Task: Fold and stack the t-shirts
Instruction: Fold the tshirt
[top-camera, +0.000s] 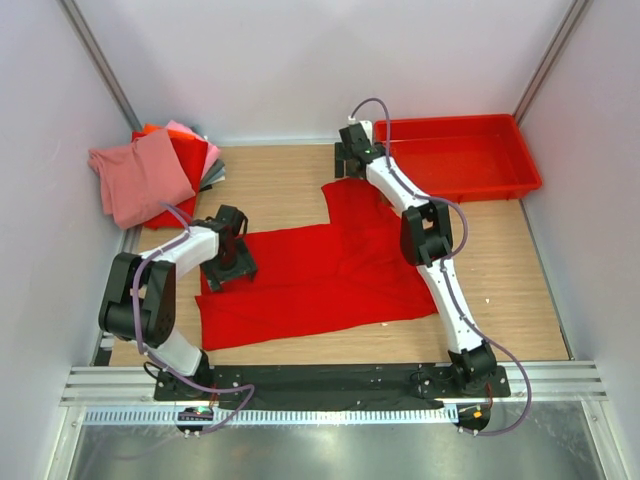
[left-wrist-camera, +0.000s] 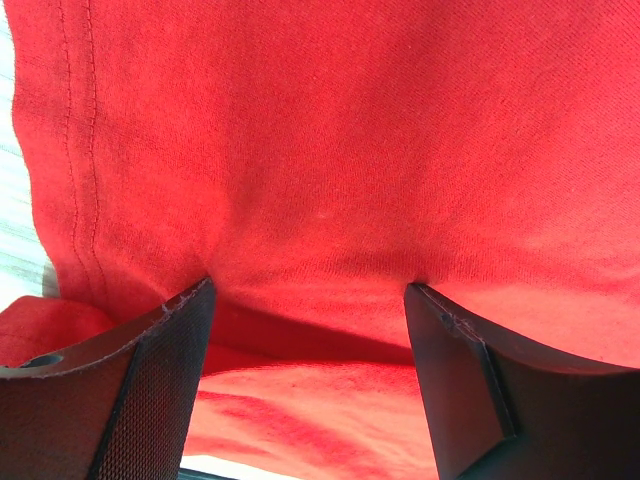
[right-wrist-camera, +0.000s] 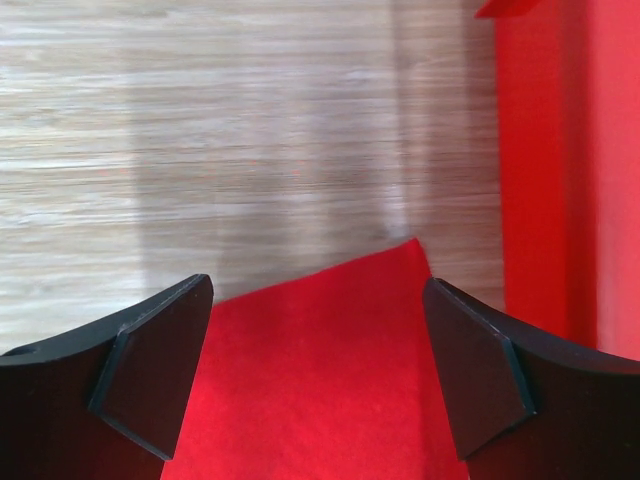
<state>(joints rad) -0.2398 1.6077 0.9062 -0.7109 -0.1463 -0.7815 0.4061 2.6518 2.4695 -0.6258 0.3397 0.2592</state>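
A bright red t-shirt lies spread flat across the middle of the table. My left gripper is down at its left edge. In the left wrist view the left gripper is open, its fingertips resting against the red cloth, whose stitched hem runs on the left. My right gripper hovers at the shirt's far end. Seen from the right wrist, it stands open over a corner of the red cloth, holding nothing. Other folded t-shirts, dusty pink on top, are stacked at the back left.
A rigid red plastic tray stands at the back right, and its wall is close to the right gripper. Bare wooden tabletop lies between the stack and the shirt. White walls close in on both sides and at the back.
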